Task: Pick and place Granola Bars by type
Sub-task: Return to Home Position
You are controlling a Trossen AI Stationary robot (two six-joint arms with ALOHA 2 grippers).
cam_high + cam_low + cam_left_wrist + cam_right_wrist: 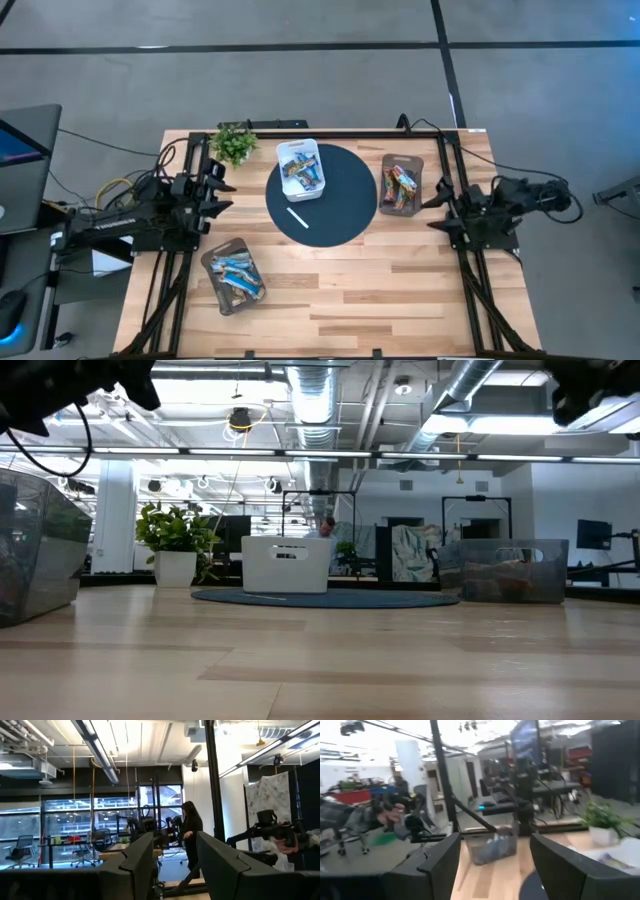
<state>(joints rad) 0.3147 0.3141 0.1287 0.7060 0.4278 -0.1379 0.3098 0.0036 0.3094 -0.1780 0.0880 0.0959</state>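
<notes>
Granola bars lie in three trays. A white tray (300, 168) on the far part of a dark round mat (335, 205) holds blue-and-white and multicoloured bars. A grey tray (401, 184) at the mat's right holds multicoloured bars (400, 186). A grey tray (235, 275) near the left holds blue-and-white bars (238, 268). My left gripper (218, 190) (175, 870) hovers open at the table's left edge. My right gripper (440, 205) (495, 870) hovers open at the right, beside the multicoloured tray. Both are raised and hold nothing.
A thin white stick (298, 218) lies on the mat. A small potted plant (233, 143) stands at the far left. Black frame rails run along both sides of the table. A person (191, 837) stands in the room beyond. Bare wood shows across the near half (350, 300).
</notes>
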